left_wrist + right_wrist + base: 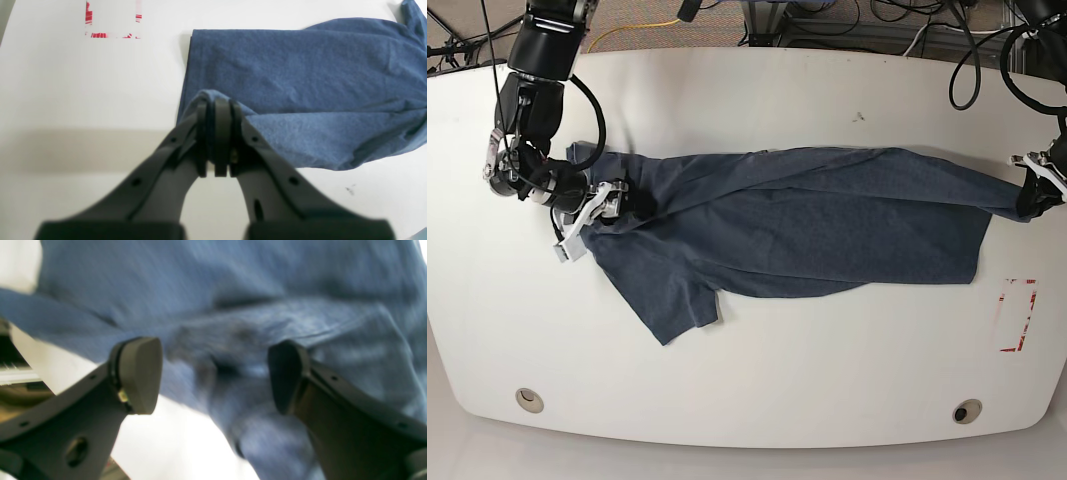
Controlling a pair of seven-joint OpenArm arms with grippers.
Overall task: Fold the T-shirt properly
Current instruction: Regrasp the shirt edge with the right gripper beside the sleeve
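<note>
A dark blue T-shirt [827,235] lies stretched lengthwise across the white desk [747,390], folded once along its length but far from a finished fold: one short sleeve juts toward the desk's near edge, and the cross folds appear yet to come. The left claw [217,110] is pressed together on a bunched corner of cloth at one end. At the other, the right claw [215,373] stands spread, its fingers either side of rumpled fabric. The heathered cloth shows soft creases; no lettering is visible. A red-marked rectangle [1017,315] sits near the hem.
</note>
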